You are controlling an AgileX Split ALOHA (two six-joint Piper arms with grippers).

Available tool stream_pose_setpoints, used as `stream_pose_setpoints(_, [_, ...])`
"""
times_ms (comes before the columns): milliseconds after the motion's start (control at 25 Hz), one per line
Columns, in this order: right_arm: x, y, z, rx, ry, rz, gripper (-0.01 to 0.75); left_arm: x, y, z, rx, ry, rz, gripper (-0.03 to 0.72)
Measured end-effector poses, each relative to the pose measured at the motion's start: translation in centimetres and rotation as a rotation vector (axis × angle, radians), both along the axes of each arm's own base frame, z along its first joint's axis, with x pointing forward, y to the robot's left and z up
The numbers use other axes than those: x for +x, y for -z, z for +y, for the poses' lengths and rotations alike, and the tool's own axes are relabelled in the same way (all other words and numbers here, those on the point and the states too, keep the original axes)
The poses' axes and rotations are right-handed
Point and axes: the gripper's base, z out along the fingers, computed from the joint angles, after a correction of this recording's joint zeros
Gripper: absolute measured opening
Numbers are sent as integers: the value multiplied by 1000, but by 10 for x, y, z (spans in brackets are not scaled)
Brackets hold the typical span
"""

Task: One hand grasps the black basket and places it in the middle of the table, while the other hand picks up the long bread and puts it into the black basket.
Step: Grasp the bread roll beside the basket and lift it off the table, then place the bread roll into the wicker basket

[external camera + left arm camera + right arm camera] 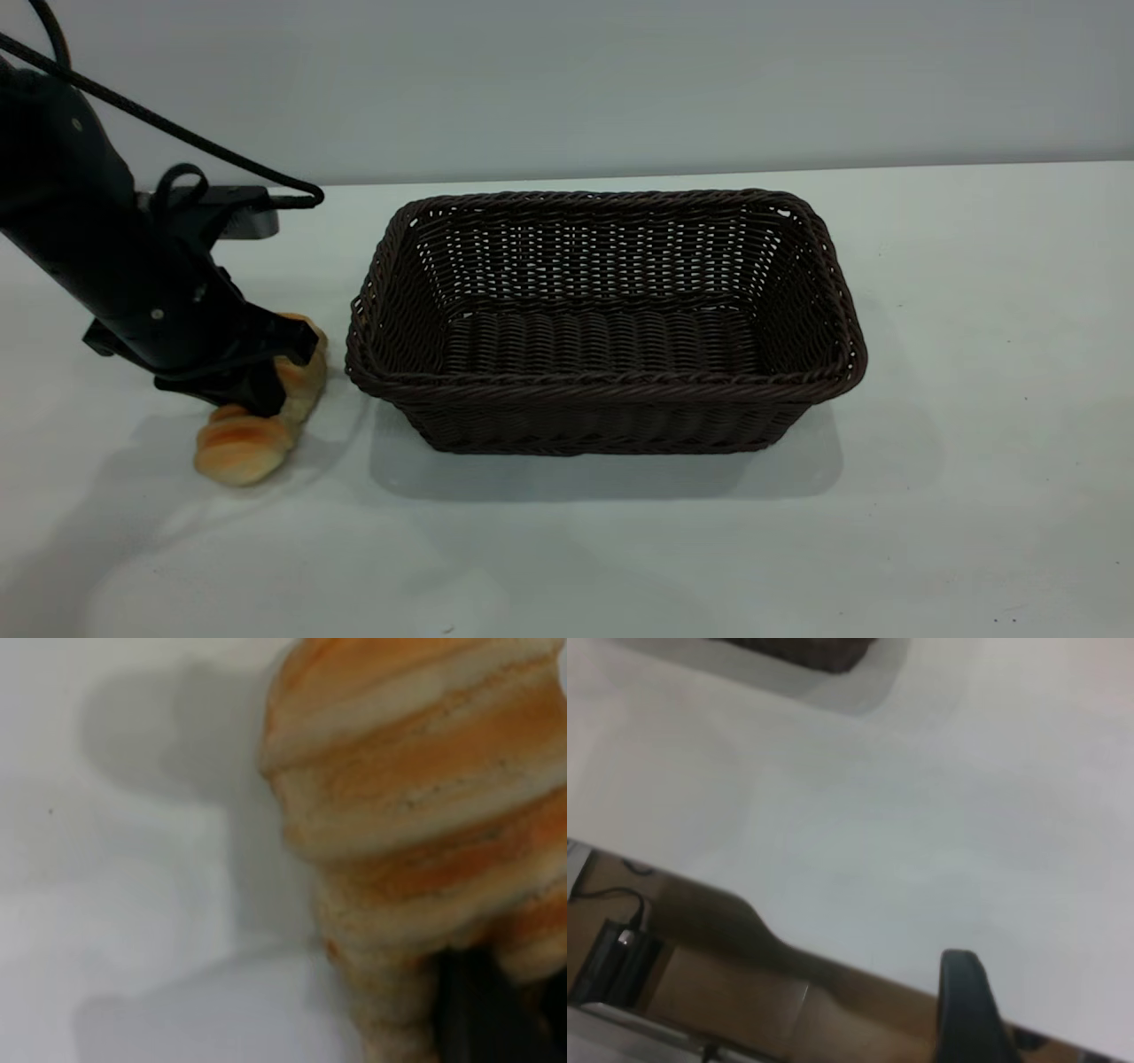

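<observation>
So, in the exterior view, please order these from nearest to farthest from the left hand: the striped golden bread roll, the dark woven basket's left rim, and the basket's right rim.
1. The striped golden-orange long bread roll: right at the left hand, at the table's left side.
2. The left rim of the dark brown woven wicker basket: beside the bread, toward the middle.
3. The basket's right rim: farthest, toward the right.

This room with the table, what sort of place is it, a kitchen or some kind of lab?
Most likely a robot test bench, not a kitchen. A plain white table stands against a bare wall, holding only the black basket and the long bread. The cabled left gripper is down at the bread.
</observation>
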Motion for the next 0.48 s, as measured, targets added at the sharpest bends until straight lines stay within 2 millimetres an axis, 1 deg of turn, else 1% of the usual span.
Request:
stream_pose_setpoints(40, [-2, 4, -1, 3, 5, 3, 472, -1, -7, 0, -2, 11, 2, 93])
stream_pose_setpoints(120, [-5, 8, -1, 4, 9, -3, 472, -2, -27, -1, -5, 36, -21, 93])
stream_pose_setpoints(280, [-7, 8, -2, 6, 13, -22, 472, -1, -97, -7, -19, 67, -203, 91])
stream_pose_setpoints(360, [-7, 8, -2, 7, 13, -23, 472, -6, -128, -17, -23, 116, -292, 91])
stream_pose_setpoints(440, [-6, 8, -3, -2, 19, -33, 472, -13, -148, -34, -25, 193, -354, 90])
stream_pose_setpoints(480, [-4, 9, -4, -7, 24, -45, 472, -16, -154, -42, -27, 228, -375, 89])
